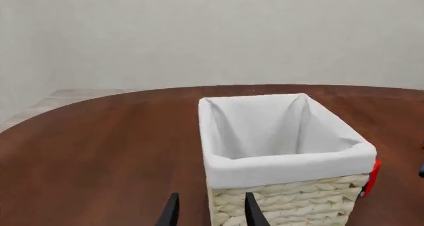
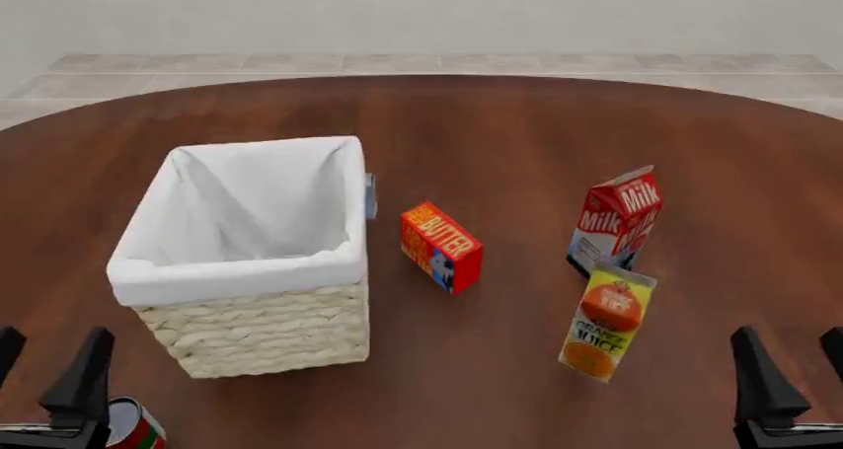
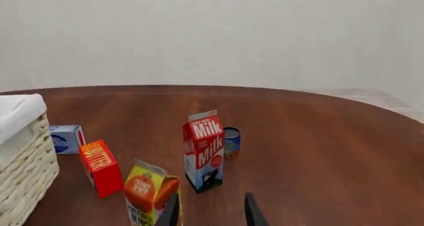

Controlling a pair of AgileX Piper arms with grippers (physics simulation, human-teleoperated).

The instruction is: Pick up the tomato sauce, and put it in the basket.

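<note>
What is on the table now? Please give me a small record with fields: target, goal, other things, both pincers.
target: tomato sauce, at the near edge beside the left pincer, not held
goal: basket, upright, nothing visible inside
other things: butter box, milk carton, orange juice carton, small blue-white box behind the basket, small can behind the milk
left pincer: open
right pincer: open

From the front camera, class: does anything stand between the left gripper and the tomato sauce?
Nothing visible does. The tomato sauce sits right beside the left gripper at the table's near edge; the basket stands farther forward.
</note>
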